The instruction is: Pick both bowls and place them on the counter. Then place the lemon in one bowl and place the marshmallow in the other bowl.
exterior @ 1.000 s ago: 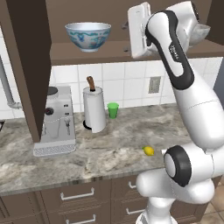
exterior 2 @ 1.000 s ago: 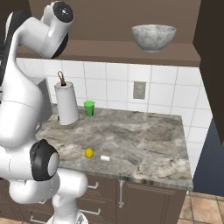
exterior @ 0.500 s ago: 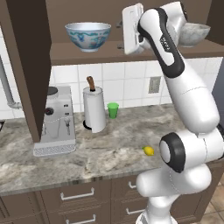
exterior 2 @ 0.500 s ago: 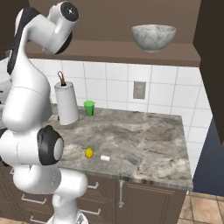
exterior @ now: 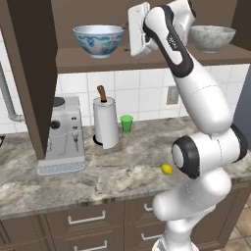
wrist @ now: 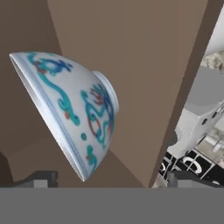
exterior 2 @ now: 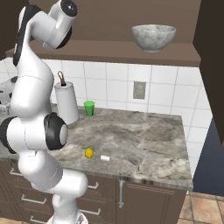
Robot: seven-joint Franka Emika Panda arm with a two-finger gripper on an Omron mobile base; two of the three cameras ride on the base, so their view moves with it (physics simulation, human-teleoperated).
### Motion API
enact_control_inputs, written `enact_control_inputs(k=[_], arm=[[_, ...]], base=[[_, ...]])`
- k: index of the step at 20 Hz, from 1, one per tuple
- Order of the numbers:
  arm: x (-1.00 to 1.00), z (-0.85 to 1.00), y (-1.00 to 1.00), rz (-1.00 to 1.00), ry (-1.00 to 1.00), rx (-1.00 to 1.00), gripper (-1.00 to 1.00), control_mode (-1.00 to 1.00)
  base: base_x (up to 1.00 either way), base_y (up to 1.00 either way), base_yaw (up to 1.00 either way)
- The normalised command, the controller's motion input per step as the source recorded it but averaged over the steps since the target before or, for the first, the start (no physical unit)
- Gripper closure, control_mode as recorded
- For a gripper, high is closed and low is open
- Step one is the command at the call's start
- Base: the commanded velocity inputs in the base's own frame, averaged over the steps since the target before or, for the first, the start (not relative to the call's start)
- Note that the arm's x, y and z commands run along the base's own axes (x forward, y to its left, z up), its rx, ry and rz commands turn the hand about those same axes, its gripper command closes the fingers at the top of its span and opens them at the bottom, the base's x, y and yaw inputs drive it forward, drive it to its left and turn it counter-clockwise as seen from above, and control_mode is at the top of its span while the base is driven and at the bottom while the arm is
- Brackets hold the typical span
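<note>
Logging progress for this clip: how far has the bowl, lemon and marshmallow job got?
Nothing looks done. Both bowls sit on the shelf: the patterned bowl and the marbled bowl. In hand: the open gripper faces the patterned bowl without touching it. Left: both bowls to the counter, then the lemon and marshmallow into them.

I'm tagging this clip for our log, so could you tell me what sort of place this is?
A simulated home kitchen, by the look of it: a marbled stone counter over dark drawers, a tiled wall with a paper towel roll and coffee machine, and bowls on a wooden shelf.
</note>
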Motion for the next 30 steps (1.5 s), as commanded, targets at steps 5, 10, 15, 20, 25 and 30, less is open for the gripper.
enact_control_inputs(k=[5,10,15,20,25,30], arm=[[0.32,0.0,0.09,0.0,0.0,0.0,-1.0,-1.0],[0.45,0.0,0.1,0.0,0.0,0.0,-1.0,-1.0],[0.21,-0.01,0.06,0.0,0.0,0.0,-1.0,-1.0],[0.14,-0.02,0.02,0.0,0.0,0.0,-1.0,-1.0],[0.23,-0.09,0.09,0.0,0.03,0.0,-1.0,-1.0],[0.26,-0.08,0.07,0.0,0.03,-0.01,-1.0,-1.0]], base=[[0.0,0.0,0.0],[0.0,0.0,0.0],[0.0,0.0,0.0],[0.0,0.0,0.0],[0.0,0.0,0.0],[0.0,0.0,0.0]])
